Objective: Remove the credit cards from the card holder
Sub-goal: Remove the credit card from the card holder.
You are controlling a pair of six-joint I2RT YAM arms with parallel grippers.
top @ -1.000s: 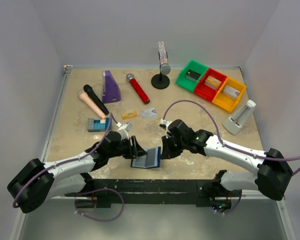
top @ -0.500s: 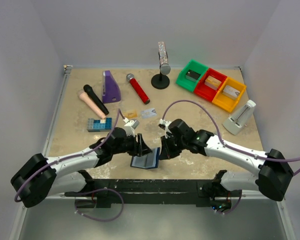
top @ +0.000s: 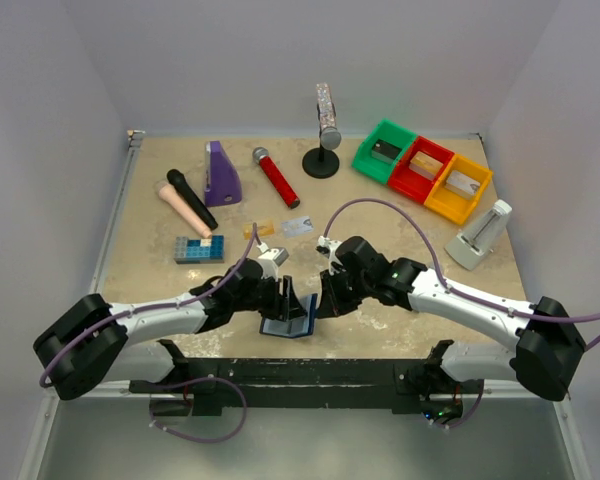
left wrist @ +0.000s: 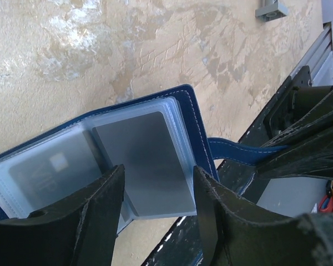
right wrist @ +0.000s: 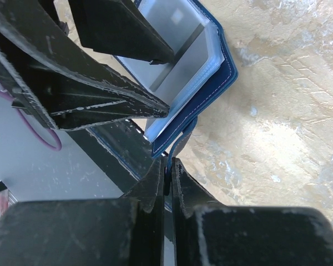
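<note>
The left gripper [left wrist: 158,173] is about half open, its matte black fingers [left wrist: 102,213] flanking a smooth grey card [left wrist: 139,155] sleeved in clear plastic inside the stitched navy leather card holder [top: 286,324]. The holder lies open at the near edge of the mottled beige table [top: 380,215]. The right gripper [right wrist: 168,165] is clenched on its strap tab [left wrist: 238,151].

I see my left arm [top: 160,318] and right arm [top: 470,298] built alike: white links, black joints, a purple cable [top: 380,204] each, scuffed black fingers [left wrist: 97,216].

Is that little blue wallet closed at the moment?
No, the card holder lies spread open, with a grey card visible inside it.
</note>
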